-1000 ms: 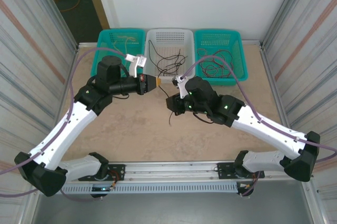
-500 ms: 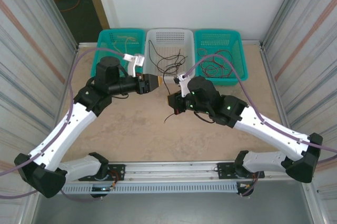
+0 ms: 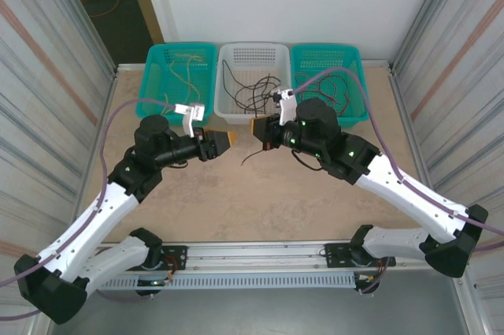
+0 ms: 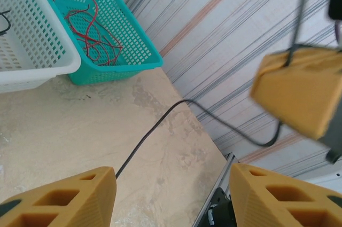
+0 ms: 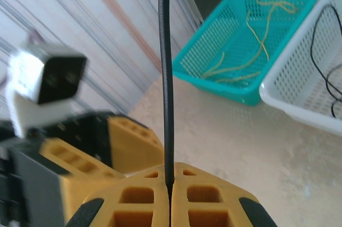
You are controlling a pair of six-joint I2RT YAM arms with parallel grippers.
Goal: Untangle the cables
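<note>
The step in hand looks like drawing one strand clear of the tangle. The right gripper (image 3: 258,128) is clamped on a black cable (image 3: 250,155) and hangs over the middle of the tabletop (image 3: 197,193), just in front of the white basket (image 3: 252,53) at the far edge. The cable's loose tail droops down and hangs clear of the surface. The left gripper (image 3: 224,139) faces it from just beside, fingers spread and holding nothing. More dark cables (image 3: 253,92) lie in a heap in the white basket, so I judge the task to be well short of done. The next move probably calls for the left gripper to close on the hanging length below the right one's pinch, or for the right arm to carry the strand to wherever black ones belong. I cannot tell from here which basket that would be. The right wrist view settles what the overhead view leaves vague: the fingertips meet tightly, with the cable rising straight up out of the seam. It also shows yellow cables (image 5: 235,67) in the teal basket (image 5: 214,72) toward the far-left corner. The left wrist view shows its own spread fingertips, the cable's curve above the tabletop toward the right edge, and red cables (image 4: 93,34) in the other teal basket (image 4: 133,61) toward the far-right corner.
</note>
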